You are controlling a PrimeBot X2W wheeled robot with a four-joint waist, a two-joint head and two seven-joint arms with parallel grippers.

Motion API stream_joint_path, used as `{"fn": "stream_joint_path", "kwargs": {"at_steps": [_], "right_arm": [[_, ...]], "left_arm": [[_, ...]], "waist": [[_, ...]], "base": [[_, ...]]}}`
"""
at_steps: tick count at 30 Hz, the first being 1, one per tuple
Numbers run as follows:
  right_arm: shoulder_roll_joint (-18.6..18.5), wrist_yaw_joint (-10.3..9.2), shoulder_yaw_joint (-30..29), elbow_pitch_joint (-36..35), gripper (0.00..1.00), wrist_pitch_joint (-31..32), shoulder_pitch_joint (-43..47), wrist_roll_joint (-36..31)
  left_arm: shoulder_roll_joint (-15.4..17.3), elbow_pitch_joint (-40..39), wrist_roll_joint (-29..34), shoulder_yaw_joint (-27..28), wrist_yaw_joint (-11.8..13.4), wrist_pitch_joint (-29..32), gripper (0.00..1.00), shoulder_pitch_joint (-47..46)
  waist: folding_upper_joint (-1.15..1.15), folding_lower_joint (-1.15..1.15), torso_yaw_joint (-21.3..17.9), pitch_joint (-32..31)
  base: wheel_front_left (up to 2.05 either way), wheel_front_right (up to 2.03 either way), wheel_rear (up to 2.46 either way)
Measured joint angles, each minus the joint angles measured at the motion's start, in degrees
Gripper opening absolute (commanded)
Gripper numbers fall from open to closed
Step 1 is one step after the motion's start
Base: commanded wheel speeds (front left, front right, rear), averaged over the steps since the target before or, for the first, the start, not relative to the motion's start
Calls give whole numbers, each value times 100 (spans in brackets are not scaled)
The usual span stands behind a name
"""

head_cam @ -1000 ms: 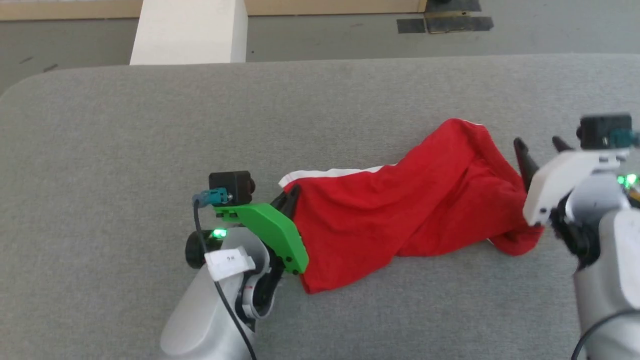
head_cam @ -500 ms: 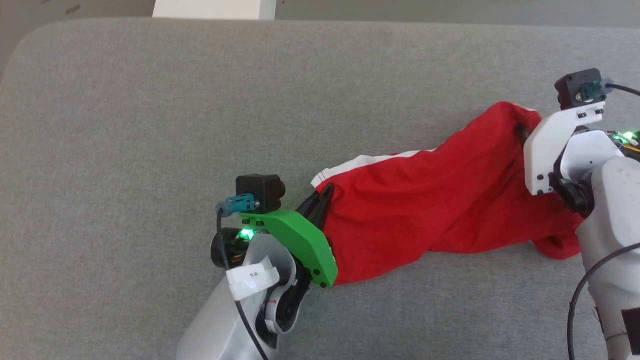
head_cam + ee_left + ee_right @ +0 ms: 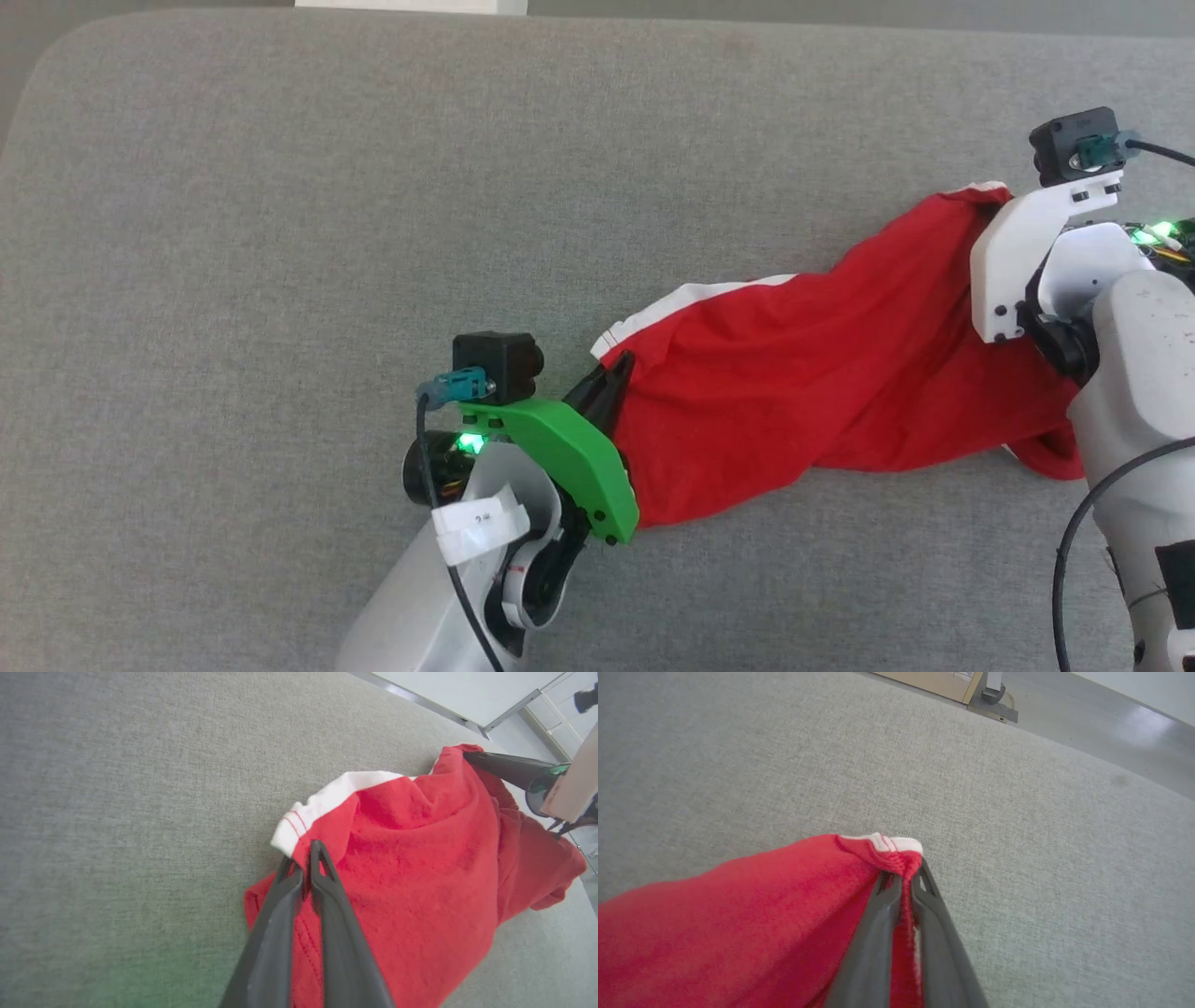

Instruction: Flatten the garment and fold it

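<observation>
Head view: the red garment point(image 3: 822, 373) is seen bunched lengthwise on the grey worktop point(image 3: 280, 233), running from centre toward 3 o'clock. Left wrist view: its white-trimmed corner is pinched tight by the left end effector point(image 3: 306, 868). Right wrist view: the opposite corner is clamped by the right end effector point(image 3: 903, 875), seemingly so it can be stretched flat.

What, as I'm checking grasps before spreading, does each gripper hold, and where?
Both hold the garment. The left gripper pinches a red edge beside the white trim; the right gripper pinches a white-trimmed corner at the opposite end.
</observation>
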Motion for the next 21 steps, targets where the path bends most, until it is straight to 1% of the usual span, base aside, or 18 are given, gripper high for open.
{"fn": "stream_joint_path", "kwargs": {"at_steps": [5, 9, 11, 14, 16, 18, 21], "right_arm": [[62, 0, 138, -21, 0, -243, -2, 396], [89, 0, 270, -256, 0, -269, -3, 1035], [103, 0, 302, -454, 0, -194, -13, 1455], [167, -1, 240, -793, 0, 167, -81, 2317], [160, -1, 222, -987, 0, 454, -209, 2666], [135, -1, 199, -1152, 0, 734, -394, 2864], [132, -1, 5, -1224, 0, 1141, -818, 3115]], "left_arm": [[-1, 7, -240, 132, -30, -170, 0, 4], [31, -55, -472, 452, -142, -287, 0, -45], [146, -69, -553, 601, -165, -296, 0, -221], [388, -12, -586, 878, -236, -274, 0, -782], [512, 86, -610, 1025, -303, -209, 0, -1183], [603, 235, -666, 1135, -354, -85, 0, -1592], [749, 672, -656, 1252, -393, 94, 0, -2343]], "waist": [[0, 0, -60, -206], [0, 0, -132, -458], [0, 0, -171, -589], [0, 0, -230, -798], [0, 0, -267, -905], [0, 0, -311, -983], [0, 0, -402, -1029]], "base": [[0, 0, 0], [0, 0, 0], [0, 0, 0], [0, 0, 0], [0, 0, 0], [0, 0, 0], [0, 0, 0]]}}
